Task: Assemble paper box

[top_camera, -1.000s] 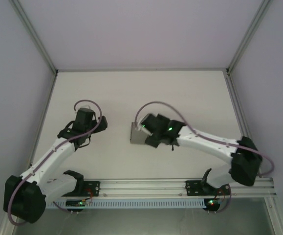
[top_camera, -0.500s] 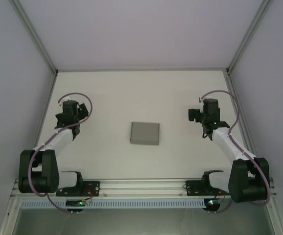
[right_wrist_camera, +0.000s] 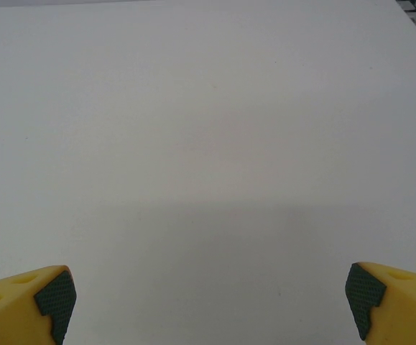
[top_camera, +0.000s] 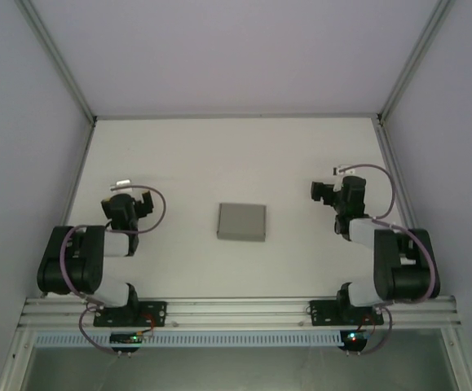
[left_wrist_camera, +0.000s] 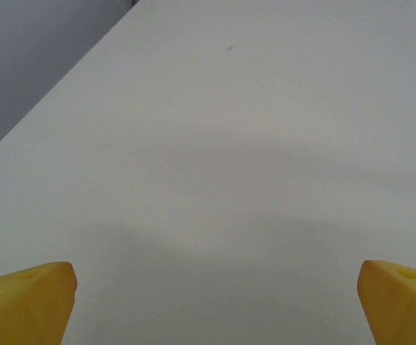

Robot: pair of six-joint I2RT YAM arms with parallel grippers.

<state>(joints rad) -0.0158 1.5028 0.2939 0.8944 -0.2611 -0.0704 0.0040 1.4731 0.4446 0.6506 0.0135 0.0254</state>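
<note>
From above, the paper box (top_camera: 241, 221) lies as a grey rectangle in the middle of the table (top_camera: 219, 155), well apart from both my folded arms. At the wrists, my left gripper (left_wrist_camera: 215, 291) and right gripper (right_wrist_camera: 208, 295) are spread wide over its white surface, and the right one's dark green pads (right_wrist_camera: 53, 298) are visible.

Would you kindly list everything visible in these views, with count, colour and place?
paper box: one, grey, closed, lying at the middle of the table, apart from both grippers.
table: one, white, bare around the box.
walls: three, pale lilac-grey, around the table's far, left and right sides.
rail: one, silver, along the near edge.
left arm: one, white and black, folded at near left.
right arm: one, white and black, folded at near right.
left gripper: one, yellow-fingered, open, left of the box.
right gripper: one, yellow-fingered with dark pads, open, right of the box.
</note>
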